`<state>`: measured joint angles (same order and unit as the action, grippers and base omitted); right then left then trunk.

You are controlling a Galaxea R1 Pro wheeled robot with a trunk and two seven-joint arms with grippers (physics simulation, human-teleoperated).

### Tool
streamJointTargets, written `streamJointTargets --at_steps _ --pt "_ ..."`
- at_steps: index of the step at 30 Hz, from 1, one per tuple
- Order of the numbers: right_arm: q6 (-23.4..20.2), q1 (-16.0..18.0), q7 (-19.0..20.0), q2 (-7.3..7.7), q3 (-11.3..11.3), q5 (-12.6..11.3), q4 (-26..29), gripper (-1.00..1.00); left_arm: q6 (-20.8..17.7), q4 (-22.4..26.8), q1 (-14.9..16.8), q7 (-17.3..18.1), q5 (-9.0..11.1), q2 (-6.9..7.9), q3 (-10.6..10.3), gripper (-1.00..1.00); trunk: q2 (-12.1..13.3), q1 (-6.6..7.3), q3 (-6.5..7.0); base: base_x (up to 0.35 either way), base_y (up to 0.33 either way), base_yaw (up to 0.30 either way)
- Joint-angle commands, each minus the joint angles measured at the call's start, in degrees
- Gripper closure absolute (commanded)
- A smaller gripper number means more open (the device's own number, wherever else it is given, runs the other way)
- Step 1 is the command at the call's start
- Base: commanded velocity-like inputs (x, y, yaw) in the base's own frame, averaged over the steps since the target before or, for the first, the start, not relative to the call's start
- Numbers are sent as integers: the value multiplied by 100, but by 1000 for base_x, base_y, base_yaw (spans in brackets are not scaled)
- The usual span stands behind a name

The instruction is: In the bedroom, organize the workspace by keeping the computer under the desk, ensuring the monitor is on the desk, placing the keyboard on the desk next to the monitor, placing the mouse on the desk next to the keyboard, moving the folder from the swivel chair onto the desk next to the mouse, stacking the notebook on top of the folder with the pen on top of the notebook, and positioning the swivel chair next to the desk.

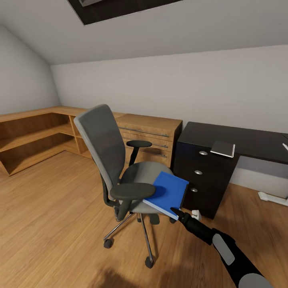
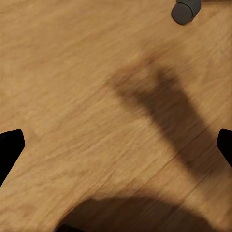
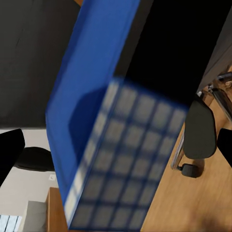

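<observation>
While its left hand (image 2: 116, 145) hangs released over bare floor, the right hand (image 1: 179, 214) is at the near corner of the blue folder, which still rests on the swivel chair (image 1: 116, 160) near the table (image 1: 240, 140).

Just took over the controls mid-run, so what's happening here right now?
The right gripper has reached the near corner of the blue folder, which sits on the swivel chair seat, tilted over its front edge. In the right wrist view the folder is close up between the fingers; whether they have closed on it cannot be told. The left gripper is open over bare wood floor. The desk stands just right of the chair, with a small flat pale item on top.
</observation>
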<state>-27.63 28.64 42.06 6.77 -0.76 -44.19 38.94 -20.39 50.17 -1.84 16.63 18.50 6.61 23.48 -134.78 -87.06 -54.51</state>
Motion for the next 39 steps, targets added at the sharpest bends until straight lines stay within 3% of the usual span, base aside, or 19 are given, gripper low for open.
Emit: streamJointTargets --at_steps 1,9,10,39 --pt "-47 4 4 0 -7 -37 0 -100 -52 10 -1 10 49 -1 10 -100 -2 1 -4 0 0 0" --pt "-53 6 4 0 -1 -37 0 -100 -53 10 -1 8 49 -1 15 -100 -2 1 -4 0 0 0" --pt "-54 5 4 0 1 -37 0 100 -53 10 -1 10 49 -1 15 -100 -2 1 -4 0 0 0" --pt "-49 4 4 8 -3 -37 9 100 -51 10 -1 16 49 -1 16 -100 -2 1 -4 0 0 0"
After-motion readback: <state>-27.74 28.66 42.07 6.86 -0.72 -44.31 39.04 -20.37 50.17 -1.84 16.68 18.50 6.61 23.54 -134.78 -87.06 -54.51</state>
